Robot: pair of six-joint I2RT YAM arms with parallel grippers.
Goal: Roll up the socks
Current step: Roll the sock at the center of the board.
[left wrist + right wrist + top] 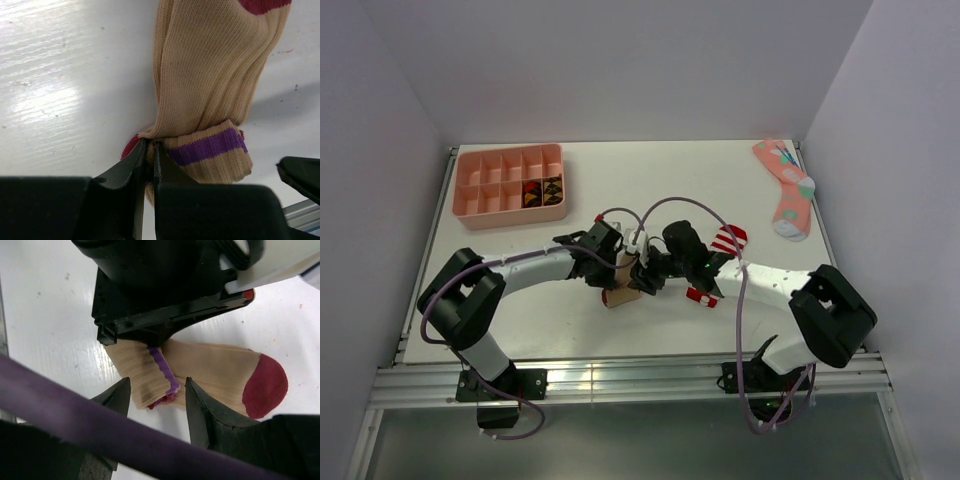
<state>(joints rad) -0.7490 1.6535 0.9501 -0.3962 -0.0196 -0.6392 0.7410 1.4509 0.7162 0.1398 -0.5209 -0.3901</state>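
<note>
The tan sock (620, 295) lay on the white table (670, 170) just below the middle of the top view. It was doubled over on itself, so that its purple-striped cuff (210, 147) sat wrapped across the folded end. Its dark red toe (265, 385) pointed to the right edge of the right wrist view.

The left gripper (151, 150) had its jaws drawn almost together, pinching the edge of the tan sock's folded end beside the cuff. The right gripper (157, 384) stood with its jaws moderately apart, one finger on each side of that same folded end, closed on nothing. Whether its fingers touched the fabric could not be told.

The striped sock (728, 240), red and white, lay just right of centre in the top view, partly hidden under the right arm.

Farther out, a pink sock (786, 190) with a teal and grey pattern lay in the upper right. A pink compartment tray (480, 170) sat in the upper left, with dark items in two of its right-hand cells.
</note>
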